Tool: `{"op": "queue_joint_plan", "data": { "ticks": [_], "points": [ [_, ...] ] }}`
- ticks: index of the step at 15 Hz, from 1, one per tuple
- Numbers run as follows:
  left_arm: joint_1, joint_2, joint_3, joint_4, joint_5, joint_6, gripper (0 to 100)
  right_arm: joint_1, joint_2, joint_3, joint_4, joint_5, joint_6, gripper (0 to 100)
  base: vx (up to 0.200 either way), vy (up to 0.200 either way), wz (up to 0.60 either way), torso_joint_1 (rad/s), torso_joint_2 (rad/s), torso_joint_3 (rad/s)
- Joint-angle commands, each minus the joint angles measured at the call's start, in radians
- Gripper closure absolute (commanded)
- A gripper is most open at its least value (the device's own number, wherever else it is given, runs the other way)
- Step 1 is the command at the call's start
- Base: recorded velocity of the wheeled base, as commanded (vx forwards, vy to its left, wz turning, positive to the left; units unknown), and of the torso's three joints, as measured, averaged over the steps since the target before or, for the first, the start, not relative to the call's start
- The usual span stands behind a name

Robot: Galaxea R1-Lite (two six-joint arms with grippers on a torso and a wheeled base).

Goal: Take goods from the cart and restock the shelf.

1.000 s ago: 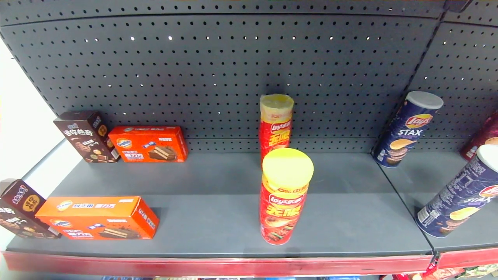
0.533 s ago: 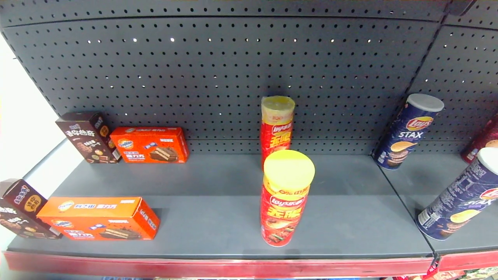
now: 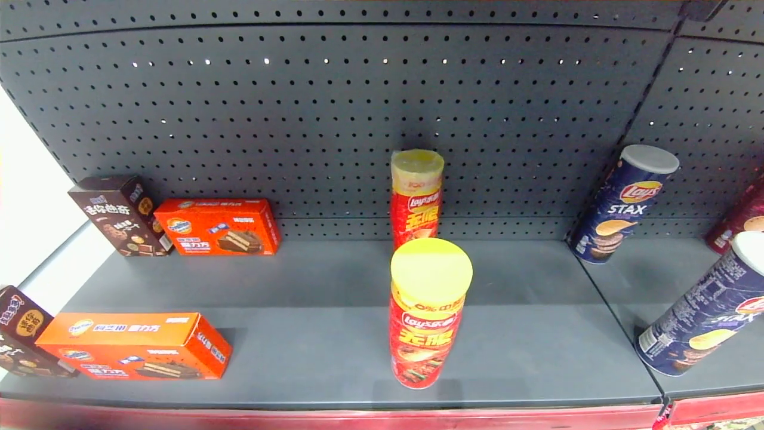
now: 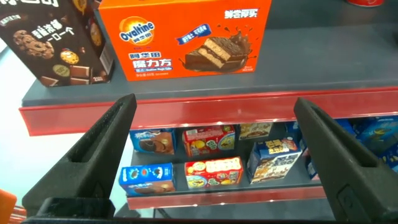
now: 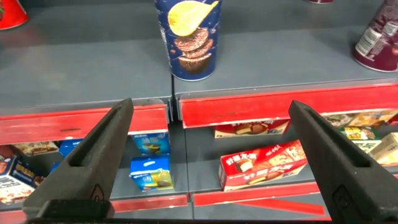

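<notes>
On the dark grey shelf (image 3: pixel 298 298) a red chip can with a yellow lid (image 3: pixel 427 322) stands near the front, and a second red can (image 3: pixel 416 197) stands behind it at the pegboard. Orange boxes (image 3: pixel 131 346) (image 3: pixel 215 227) and brown cookie boxes (image 3: pixel 116 215) (image 3: pixel 18 331) lie at the left. My left gripper (image 4: pixel 214 162) is open and holds nothing, in front of the shelf's red edge (image 4: pixel 211 109), below an orange box (image 4: pixel 186 37). My right gripper (image 5: pixel 208 162) is open too, before the red edge (image 5: pixel 280 106), under a blue can (image 5: pixel 189 37).
Blue chip cans (image 3: pixel 621 206) (image 3: pixel 704 310) stand on the neighbouring shelf section at the right, beside a dark red can (image 5: pixel 379 37). A lower shelf holds several small boxes (image 4: pixel 211 171) (image 5: pixel 261 165). Free room lies between the orange boxes and the red cans.
The head camera has shifted, so everything sits a little lower and to the left in the picture. Nothing on the shelf has moved.
</notes>
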Motion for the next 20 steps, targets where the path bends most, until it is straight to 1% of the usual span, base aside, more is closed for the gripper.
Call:
{"op": "queue_joint_plan", "data": {
  "ticks": [1, 6, 7, 9, 16, 18, 20],
  "points": [
    [0.0, 0.0, 0.001, 0.0, 0.001, -0.001, 0, 0.0, 0.002, 0.0, -0.001, 0.0, 0.0, 0, -0.2, 0.0, 0.0, 0.002, 0.0, -0.002],
    [0.0, 0.0, 0.001, 0.0, 0.001, 0.001, 0, 0.0, 0.002, 0.0, -0.001, 0.0, -0.002, 0, 0.0, 0.0, 0.0, 0.0, 0.0, 0.0],
    [0.0, 0.0, 0.001, 0.0, -0.001, 0.005, 0, 0.0, 0.002, 0.0, -0.001, 0.0, -0.002, 0, 0.0, 0.0, 0.0, 0.0, 0.0, 0.0],
    [0.0, 0.0, -0.001, 0.001, 0.004, -0.004, 0, 0.0, 0.001, 0.0, -0.001, 0.0, -0.002, 0, 0.0, -0.2, 0.0, 0.007, 0.0, 0.0],
    [0.0, 0.0, 0.001, 0.0, 0.004, -0.001, 0, 0.0, 0.002, 0.0, 0.001, 0.0, -0.002, 0, 0.0, 0.0, 0.0, 0.0, 0.0, 0.0],
    [0.0, 0.0, 0.001, 0.0, 0.002, 0.002, 0, 0.0, 0.002, 0.0, -0.001, 0.0, -0.002, 0, -0.2, 0.0, 0.0, -0.002, 0.0, 0.0],
    [0.0, 0.0, 0.001, 0.0, 0.001, 0.001, 0, 0.0, 0.001, 0.0, -0.001, 0.0, -0.002, 0, 0.0, 0.0, 0.0, 0.0, 0.0, 0.0]
  ]
}}
